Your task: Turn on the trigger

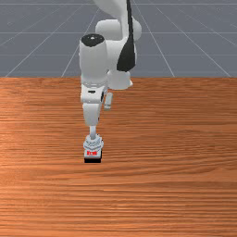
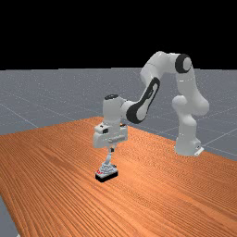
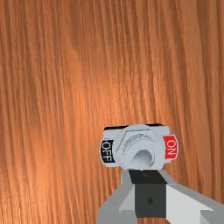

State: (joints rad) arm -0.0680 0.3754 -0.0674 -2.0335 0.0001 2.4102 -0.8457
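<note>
My gripper [image 3: 148,176] hangs just over the switch, its fingers together with no gap that I can make out. Reading the far view from its left, I find the red ON label [image 2: 99,171], then the switch [image 2: 107,175] on the table [image 2: 55,185], then its lever [image 2: 109,159], tipped slightly toward the arm's base [image 2: 186,146], which stands at the far right. ON faces away from that base, OFF [image 3: 106,150] toward it, so I judge the push should run outward, toward ON.

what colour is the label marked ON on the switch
Red, with pale lettering; it shows best in the wrist view.
</note>
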